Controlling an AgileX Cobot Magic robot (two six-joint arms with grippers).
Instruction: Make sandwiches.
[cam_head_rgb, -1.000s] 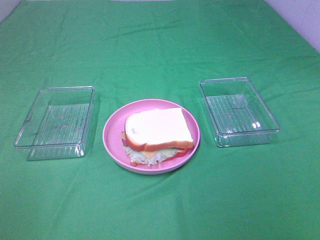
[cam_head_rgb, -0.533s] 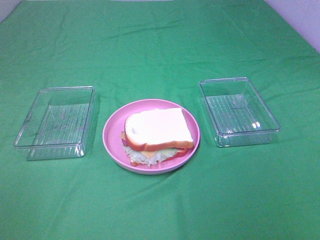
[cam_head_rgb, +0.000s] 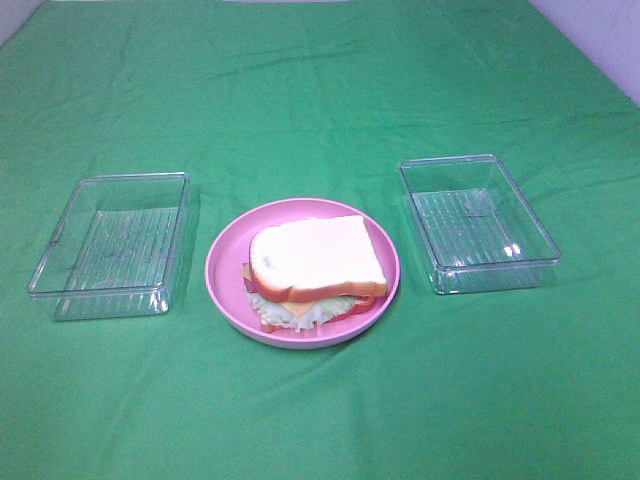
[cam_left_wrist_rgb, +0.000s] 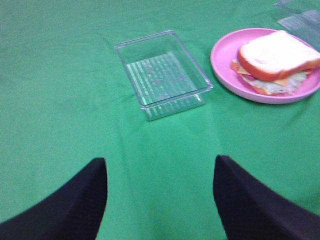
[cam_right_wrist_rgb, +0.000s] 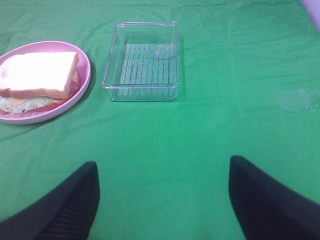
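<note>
One stacked sandwich (cam_head_rgb: 315, 268) lies on a round pink plate (cam_head_rgb: 226, 262) in the middle of the green cloth: white bread with orange-brown crust on top, then lettuce, red ham, yellow cheese and a lower slice. It also shows in the left wrist view (cam_left_wrist_rgb: 276, 60) and the right wrist view (cam_right_wrist_rgb: 39, 77). My left gripper (cam_left_wrist_rgb: 160, 197) is open and empty above bare cloth, well short of the left tray. My right gripper (cam_right_wrist_rgb: 164, 200) is open and empty above bare cloth, short of the right tray. Neither gripper shows in the exterior view.
An empty clear plastic tray (cam_head_rgb: 112, 243) stands left of the plate and another empty one (cam_head_rgb: 477, 221) right of it. They show in the wrist views too (cam_left_wrist_rgb: 162, 72) (cam_right_wrist_rgb: 142, 61). Green cloth (cam_head_rgb: 320, 90) covers the whole table.
</note>
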